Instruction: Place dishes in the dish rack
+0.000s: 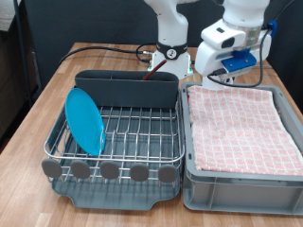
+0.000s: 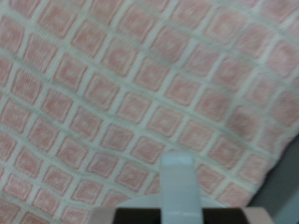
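while the blue plate (image 1: 85, 119) stood on its edge in the dish rack (image 1: 133, 132), its flat face looked toward three o'clock and its long side ran from six up to twelve. it sat at the nine o'clock side of the rack. the gripper (image 1: 223, 74) hung over the far end of the pink checked cloth (image 1: 241, 123) in the grey bin (image 1: 237, 189). i could not tell if its fingers were open or closed.

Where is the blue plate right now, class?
In the exterior view, the blue plate stands on edge in the dish rack, on the rack's left side, away from the grey bin at right.
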{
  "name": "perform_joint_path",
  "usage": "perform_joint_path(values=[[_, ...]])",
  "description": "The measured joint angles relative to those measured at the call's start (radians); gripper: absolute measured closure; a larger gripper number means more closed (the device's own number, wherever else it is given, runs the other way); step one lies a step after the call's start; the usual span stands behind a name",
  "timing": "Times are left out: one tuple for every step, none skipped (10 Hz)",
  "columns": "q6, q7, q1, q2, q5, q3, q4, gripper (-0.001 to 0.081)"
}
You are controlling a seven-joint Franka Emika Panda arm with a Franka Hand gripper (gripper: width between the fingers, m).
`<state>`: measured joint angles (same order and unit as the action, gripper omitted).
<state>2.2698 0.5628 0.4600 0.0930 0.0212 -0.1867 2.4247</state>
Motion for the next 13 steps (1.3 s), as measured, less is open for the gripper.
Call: perform_joint_path(values=[[-0.009,0.005,-0.011,0.004,0.001,-0.016,-0.025,0.0734],[-0.02,0.005,-0.022,0.003,0.006,-0.031,-0.054,0.0734],[-0.024,-0.029,-0.028,0.001,0.006,-0.046,-0.085,0.0734],[-0.035,-0.062,-0.03,-0.009,0.005,-0.053,-0.105,0.0734],[-0.035,-0.056,-0.03,-0.009,0.005,-0.052,-0.104,0.0734],[-0.035,-0.046,-0.031,-0.012,0.006,-0.055,-0.109,0.0734],[-0.039,-0.044,-0.036,-0.026,0.006,-0.067,-0.134,0.0734],[-0.064,-0.045,-0.043,-0.05,0.006,-0.082,-0.178,0.0734],[-0.099,-0.045,-0.049,-0.078,0.0,-0.094,-0.228,0.0734],[-0.124,-0.046,-0.055,-0.109,-0.01,-0.105,-0.278,0.0734],[-0.141,-0.046,-0.06,-0.141,-0.024,-0.114,-0.327,0.0734],[-0.142,-0.044,-0.064,-0.175,-0.035,-0.123,-0.372,0.0734],[-0.128,-0.036,-0.067,-0.207,-0.038,-0.131,-0.411,0.0734]])
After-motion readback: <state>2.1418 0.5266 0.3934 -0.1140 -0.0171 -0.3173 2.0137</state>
